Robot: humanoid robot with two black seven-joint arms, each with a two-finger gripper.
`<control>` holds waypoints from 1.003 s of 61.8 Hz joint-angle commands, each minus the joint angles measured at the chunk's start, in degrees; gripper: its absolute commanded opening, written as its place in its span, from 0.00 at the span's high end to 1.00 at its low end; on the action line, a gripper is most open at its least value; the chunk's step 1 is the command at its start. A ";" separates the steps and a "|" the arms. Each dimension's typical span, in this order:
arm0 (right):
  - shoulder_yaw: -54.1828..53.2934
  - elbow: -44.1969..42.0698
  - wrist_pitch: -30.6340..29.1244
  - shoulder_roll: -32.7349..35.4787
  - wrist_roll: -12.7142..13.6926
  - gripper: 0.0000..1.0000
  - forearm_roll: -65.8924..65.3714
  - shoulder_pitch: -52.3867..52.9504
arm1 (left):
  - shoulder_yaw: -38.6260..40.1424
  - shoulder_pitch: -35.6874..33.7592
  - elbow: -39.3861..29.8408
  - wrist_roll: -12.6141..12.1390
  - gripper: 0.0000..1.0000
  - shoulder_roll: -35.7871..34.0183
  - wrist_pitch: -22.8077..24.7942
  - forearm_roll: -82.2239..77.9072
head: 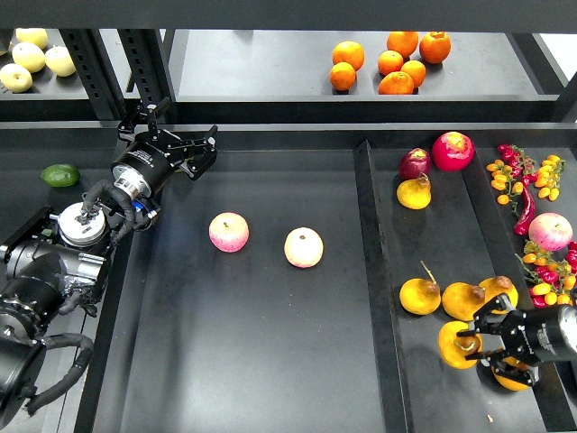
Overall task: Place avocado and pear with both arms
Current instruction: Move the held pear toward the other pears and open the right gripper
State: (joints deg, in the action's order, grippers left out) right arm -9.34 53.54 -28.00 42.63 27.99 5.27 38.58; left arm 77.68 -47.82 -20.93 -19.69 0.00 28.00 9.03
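Observation:
The pear is plump and yellow-orange with a dark brown hollow facing right. It sits in my right gripper, which is shut on it low over the right tray, near the front. The only avocado in view is a green oval fruit lying on the far-left ledge, behind and to the left of my left arm. My left gripper is open and empty. It hovers over the back left of the middle tray, well apart from the avocado.
Two pink-yellow apples lie in the middle tray. A raised divider separates it from the right tray. Other yellow pears lie just behind my right gripper, one under it. Oranges sit on the back shelf.

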 commanded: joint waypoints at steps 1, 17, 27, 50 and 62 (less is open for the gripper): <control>-0.33 -1.42 0.00 -1.15 0.01 0.95 -0.34 -1.93 | 0.01 0.01 0.10 0.00 0.01 0.00 0.00 0.02; -1.47 -3.35 0.00 -3.35 0.01 0.95 -1.75 -5.00 | 0.10 0.01 0.10 0.00 0.01 0.00 0.00 -0.07; -2.35 -4.23 0.00 -4.23 0.01 0.92 -2.19 -6.32 | 0.10 0.10 0.10 0.00 0.01 0.00 0.00 0.02; -2.53 -5.55 0.00 -4.75 0.01 0.74 -2.10 -6.59 | 0.10 0.10 0.10 0.00 0.01 0.00 0.00 0.02; -3.14 -5.46 0.00 -4.67 0.01 0.55 -2.10 -6.32 | 0.10 0.01 0.10 0.00 0.01 0.00 0.00 0.02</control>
State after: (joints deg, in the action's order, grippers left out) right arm -11.94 47.96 -28.00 37.87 28.00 3.12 32.02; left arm 77.78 -47.73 -20.82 -19.69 0.00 28.00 9.03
